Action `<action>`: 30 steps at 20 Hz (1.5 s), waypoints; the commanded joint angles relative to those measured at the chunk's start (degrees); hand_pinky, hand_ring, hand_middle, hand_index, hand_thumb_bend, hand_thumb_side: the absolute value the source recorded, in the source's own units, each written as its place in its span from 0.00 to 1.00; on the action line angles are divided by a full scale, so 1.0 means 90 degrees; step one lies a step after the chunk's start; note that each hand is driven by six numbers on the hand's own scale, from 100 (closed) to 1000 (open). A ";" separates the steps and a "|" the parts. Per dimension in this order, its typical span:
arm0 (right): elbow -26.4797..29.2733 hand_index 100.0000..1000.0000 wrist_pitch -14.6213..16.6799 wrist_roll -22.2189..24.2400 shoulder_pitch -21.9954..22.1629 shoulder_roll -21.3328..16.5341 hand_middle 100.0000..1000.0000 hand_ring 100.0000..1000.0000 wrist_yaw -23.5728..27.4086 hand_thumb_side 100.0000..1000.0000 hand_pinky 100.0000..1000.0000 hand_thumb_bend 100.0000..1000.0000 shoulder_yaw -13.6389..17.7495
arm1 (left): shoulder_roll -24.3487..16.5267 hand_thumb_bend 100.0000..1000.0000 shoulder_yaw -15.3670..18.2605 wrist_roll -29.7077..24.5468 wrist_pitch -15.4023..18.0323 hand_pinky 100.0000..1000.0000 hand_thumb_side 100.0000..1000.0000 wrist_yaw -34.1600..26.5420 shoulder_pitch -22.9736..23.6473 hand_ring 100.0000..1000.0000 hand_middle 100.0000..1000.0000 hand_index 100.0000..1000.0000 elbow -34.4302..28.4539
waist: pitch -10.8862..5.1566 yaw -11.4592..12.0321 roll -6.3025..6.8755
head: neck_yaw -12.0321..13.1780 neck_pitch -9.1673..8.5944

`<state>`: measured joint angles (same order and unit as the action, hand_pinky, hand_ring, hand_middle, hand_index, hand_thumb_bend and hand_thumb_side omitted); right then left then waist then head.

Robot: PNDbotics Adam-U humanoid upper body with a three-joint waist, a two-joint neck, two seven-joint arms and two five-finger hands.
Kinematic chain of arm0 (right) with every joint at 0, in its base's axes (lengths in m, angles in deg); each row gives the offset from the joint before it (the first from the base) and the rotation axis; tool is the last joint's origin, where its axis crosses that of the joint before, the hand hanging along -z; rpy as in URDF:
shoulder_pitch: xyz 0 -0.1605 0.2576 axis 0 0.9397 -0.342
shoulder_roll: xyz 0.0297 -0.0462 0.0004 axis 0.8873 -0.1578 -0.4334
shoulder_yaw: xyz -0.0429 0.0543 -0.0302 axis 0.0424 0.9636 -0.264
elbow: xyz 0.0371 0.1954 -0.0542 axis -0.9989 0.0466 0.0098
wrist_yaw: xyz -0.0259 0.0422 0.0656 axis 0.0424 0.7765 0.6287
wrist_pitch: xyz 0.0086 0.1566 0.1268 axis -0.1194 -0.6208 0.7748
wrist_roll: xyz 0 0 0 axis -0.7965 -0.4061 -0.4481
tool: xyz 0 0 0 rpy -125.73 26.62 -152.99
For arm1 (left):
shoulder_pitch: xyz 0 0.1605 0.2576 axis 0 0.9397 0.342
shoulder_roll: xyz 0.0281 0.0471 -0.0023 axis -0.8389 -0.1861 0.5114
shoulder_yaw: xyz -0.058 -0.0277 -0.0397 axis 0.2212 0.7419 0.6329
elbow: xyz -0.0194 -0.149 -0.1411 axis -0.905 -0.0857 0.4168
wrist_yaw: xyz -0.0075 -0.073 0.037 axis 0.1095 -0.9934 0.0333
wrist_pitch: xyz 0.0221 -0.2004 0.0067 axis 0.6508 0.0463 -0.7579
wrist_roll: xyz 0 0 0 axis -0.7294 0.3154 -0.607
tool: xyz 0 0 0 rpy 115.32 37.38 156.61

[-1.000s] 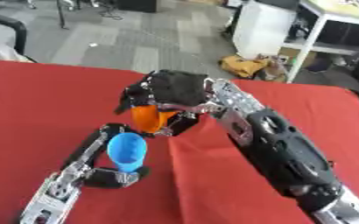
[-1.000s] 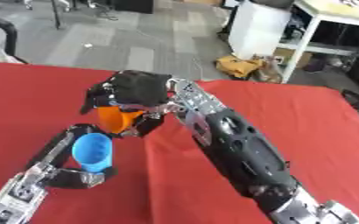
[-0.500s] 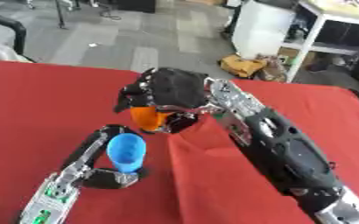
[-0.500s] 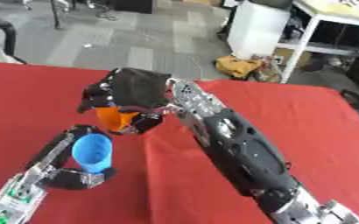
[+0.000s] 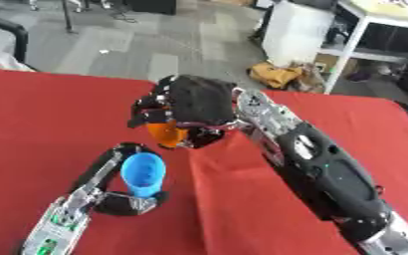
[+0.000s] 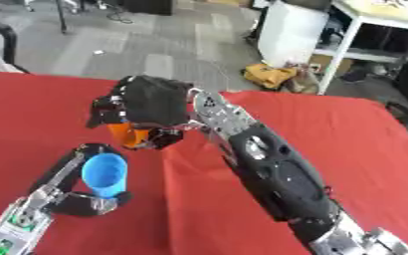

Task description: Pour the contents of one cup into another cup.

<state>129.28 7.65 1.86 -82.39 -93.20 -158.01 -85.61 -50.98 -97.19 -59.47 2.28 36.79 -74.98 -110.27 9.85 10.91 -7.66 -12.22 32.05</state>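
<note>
The right hand (image 5: 194,102) reaches in from the lower right across the red worktop (image 5: 42,114), its black fingers curled down over an orange cup (image 5: 167,132) and grasping it. Most of that cup is hidden under the hand; what shows is a plain bright orange wall below the fingers, with the bottom part hanging beneath the palm. Whether the orange cup is upright or tipped cannot be told, since the hand covers its top.

The left hand (image 5: 129,201) comes in from the lower left, its silver and black forearm running up from the bottom edge. It is closed round the lower part of a blue cup (image 5: 144,173), with one finger or the thumb arching up along the cup's left side. The blue cup is a plain, smooth, light blue tumbler, wider at the rim than at the base. Its open mouth faces up and slightly toward the camera, so the inside wall shows; nothing can be made out inside it.

The orange cup sits just above and slightly to the right of the blue cup's rim, near it but with a narrow gap between them. The blue cup lies below and to the left of the right hand, and within the left hand's grip.
</note>
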 commanded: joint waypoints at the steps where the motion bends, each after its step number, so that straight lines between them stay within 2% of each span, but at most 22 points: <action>1: 0.0114 0.81 -0.0029 -0.0149 -0.0123 -0.0160 0.68 0.43 -0.0223 0.00 0.46 0.23 0.0032 | 0.0072 0.46 0.0044 -0.0022 0.0003 0.31 0.00 -0.0020 -0.0134 0.44 0.45 0.64 -0.0054 | -0.0133 -0.0006 0.0048 | -0.0005 -0.0052; 12: 0.0066 0.81 -0.0084 -0.0487 -0.0136 -0.0162 0.68 0.43 -0.0625 0.00 0.46 0.22 0.0027 | 0.0076 0.45 0.0051 -0.0010 0.0007 0.31 0.00 -0.0013 -0.0150 0.44 0.45 0.64 -0.0053 | -0.0138 0.0030 0.0044 | -0.0006 -0.0053; 30: 0.0025 0.81 -0.0088 -0.0666 -0.0143 -0.0180 0.68 0.43 -0.0773 0.00 0.46 0.23 0.0039 | 0.0087 0.45 0.0062 -0.0002 0.0011 0.31 0.00 -0.0009 -0.0162 0.44 0.45 0.65 -0.0045 | -0.0135 0.0032 0.0061 | -0.0013 -0.0053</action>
<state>128.99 6.86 -3.77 -82.41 -93.25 -164.70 -85.83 -50.52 -97.11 -59.47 2.29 36.79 -75.27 -109.93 9.84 11.31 -7.67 -12.22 32.05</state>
